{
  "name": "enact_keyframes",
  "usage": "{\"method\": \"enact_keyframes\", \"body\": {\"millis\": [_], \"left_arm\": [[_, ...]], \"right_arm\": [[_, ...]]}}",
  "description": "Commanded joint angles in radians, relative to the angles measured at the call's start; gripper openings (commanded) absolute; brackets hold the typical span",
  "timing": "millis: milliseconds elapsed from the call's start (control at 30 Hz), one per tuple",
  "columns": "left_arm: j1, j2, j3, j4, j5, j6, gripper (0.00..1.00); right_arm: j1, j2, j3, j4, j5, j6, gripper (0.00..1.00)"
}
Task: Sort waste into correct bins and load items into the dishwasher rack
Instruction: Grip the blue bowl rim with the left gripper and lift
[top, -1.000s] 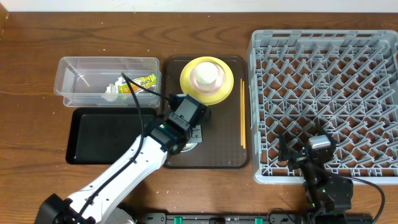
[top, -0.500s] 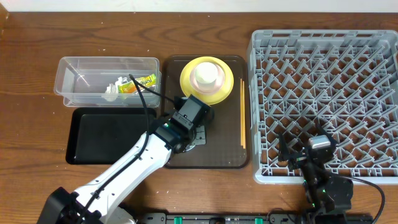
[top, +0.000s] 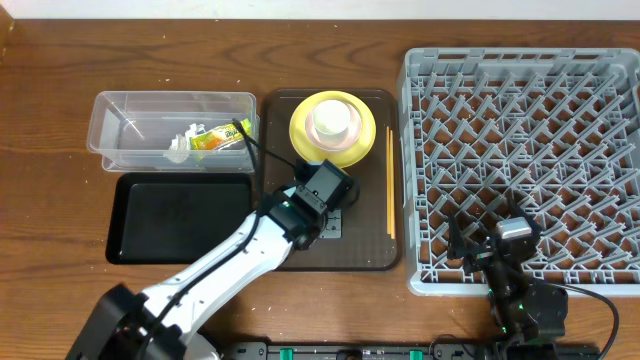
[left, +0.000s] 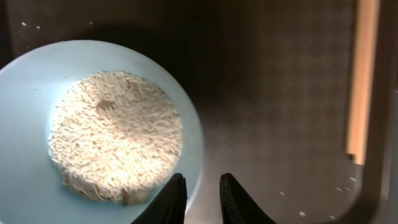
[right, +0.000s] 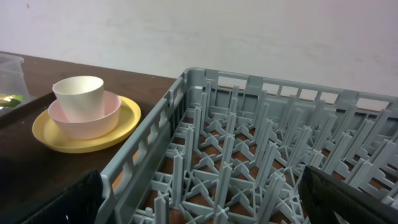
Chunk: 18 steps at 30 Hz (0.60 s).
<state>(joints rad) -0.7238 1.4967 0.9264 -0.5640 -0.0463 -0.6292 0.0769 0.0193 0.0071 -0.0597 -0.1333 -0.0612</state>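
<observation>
My left gripper (left: 200, 182) is part open above the rim of the light blue bowl (left: 25, 93). The bowl holds a heap of white rice (left: 115, 134) and sits over the brown serving tray (top: 370, 250). Wooden chopsticks (top: 389, 180) lie along that tray's right side. The yellow plate (top: 365, 135) carries the pink bowl (right: 93, 121) with the white cup (right: 79, 96) in it. My right gripper (right: 202, 199) stands open over the near-left corner of the grey dishwasher rack (top: 520, 170), holding nothing.
The clear tub (top: 120, 120) at the back left holds the snack wrapper (top: 220, 137) and the crumpled tissue (top: 180, 148). The shallow black tray (top: 180, 215) lies in front of it. A few loose rice grains (left: 345, 186) dot the brown tray.
My left arm has shifted rightward across the brown tray, and the blue bowl has stayed where it was. The right arm has not moved.
</observation>
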Motion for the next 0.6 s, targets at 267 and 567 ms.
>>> {"method": "enact_keyframes", "body": {"millis": [267,567], "left_arm": [[-0.002,0.098,-0.013,0.022,-0.051,-0.005,0.22],[-0.002,0.134,-0.014,0.039,-0.051,-0.005,0.22]], "right_arm": [[-0.005,0.001,-0.002,-0.004,0.006,0.004,0.99],[-0.005,0.001,-0.002,-0.004,0.006,0.004,0.99]]}}
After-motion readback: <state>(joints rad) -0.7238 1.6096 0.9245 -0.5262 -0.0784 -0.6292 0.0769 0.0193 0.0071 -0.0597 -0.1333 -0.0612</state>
